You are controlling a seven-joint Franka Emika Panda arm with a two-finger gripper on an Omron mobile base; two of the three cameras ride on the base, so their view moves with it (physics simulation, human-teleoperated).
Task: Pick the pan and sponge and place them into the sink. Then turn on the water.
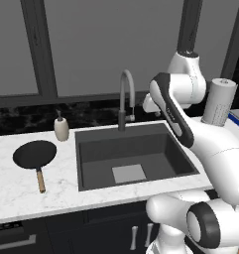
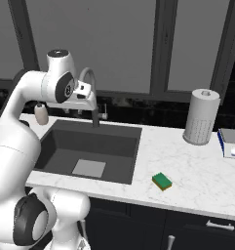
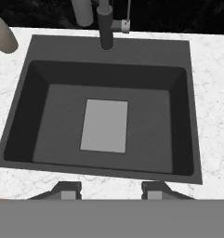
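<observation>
Here the pan (image 1: 34, 154) sits on the white marble counter (image 1: 12, 193) well left of the sink (image 1: 86, 149): small, round, black, shallow, with a short pale wooden handle. Its long axis runs from the bowl toward the counter's front edge, the handle pointing at the front, angled slightly toward the sink. A beige soap bottle (image 1: 61, 128) stands just behind it, near the sink's back left corner. The sponge (image 2: 162, 181) lies flat on the counter right of the sink, close to the front edge: a small block, green on top over a yellow layer, turned diagonal to the counter edge. The sink is a deep dark grey basin with a light grey square at its bottom, nothing in it. The tall arched grey tap (image 1: 125, 96) rises behind the basin; no stream at its spout. The gripper (image 3: 111, 188) hangs above the basin's front rim, looking down into it, jaws parted with nothing between them.
</observation>
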